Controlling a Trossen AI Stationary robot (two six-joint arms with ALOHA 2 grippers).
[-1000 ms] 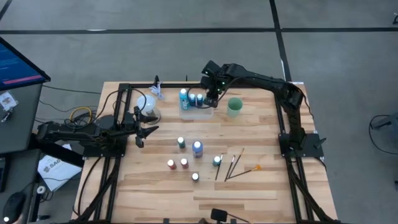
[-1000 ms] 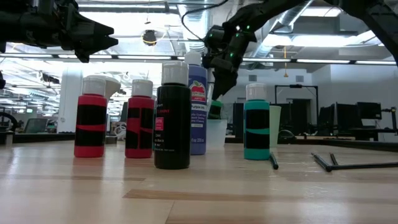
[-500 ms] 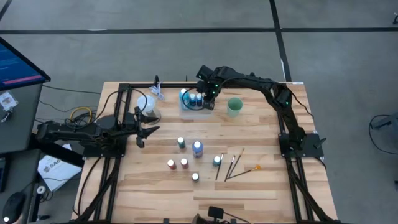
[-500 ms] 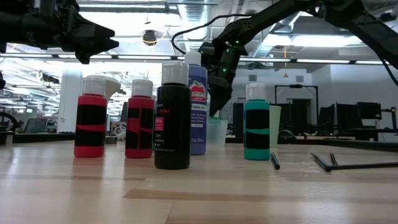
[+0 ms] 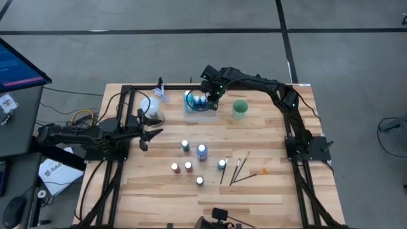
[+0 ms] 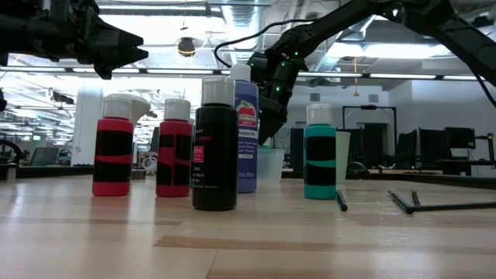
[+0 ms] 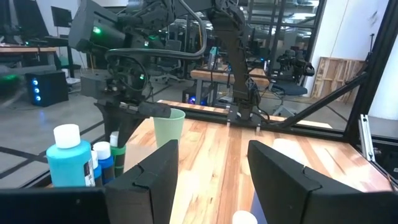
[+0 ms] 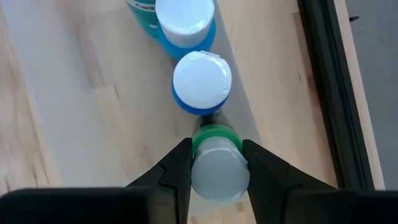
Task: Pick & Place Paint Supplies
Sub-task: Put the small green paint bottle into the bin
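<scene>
My right gripper (image 5: 212, 97) stands over the clear tray (image 5: 202, 113) at the table's far side, shut on a green paint bottle (image 8: 216, 169) with a white cap. Two blue bottles (image 8: 201, 81) (image 8: 185, 15) stand in the tray beside it. Several more bottles stand upright mid-table: a teal-green one (image 5: 185, 145), blue (image 5: 201, 151), two red (image 5: 175, 168) (image 5: 188, 166), teal (image 5: 222, 164) and a black one (image 6: 215, 147). Thin brushes (image 5: 238, 168), one orange-tipped (image 5: 262, 171), lie flat to their right. My left gripper (image 5: 150, 133) waits open at the table's left. My right gripper pinches the green bottle between its two fingers (image 8: 177, 171) at the neck just under the white cap (image 8: 217, 138), coming from above and pointing down. The bottle stays upright inside the tray, next to a blue bottle; whether its base rests on the tray floor I cannot tell.
A translucent green cup (image 5: 240, 109) stands just right of the tray. A white round object (image 5: 149, 105) sits at the far left. Bare wood lies along the table's near edge and between the tray and the bottle group.
My right gripper has carried the green bottle a little toward the table's left and down, in over the tray beside the blue bottles. It has stayed shut on the bottle, and over the last half second it has barely moved.
</scene>
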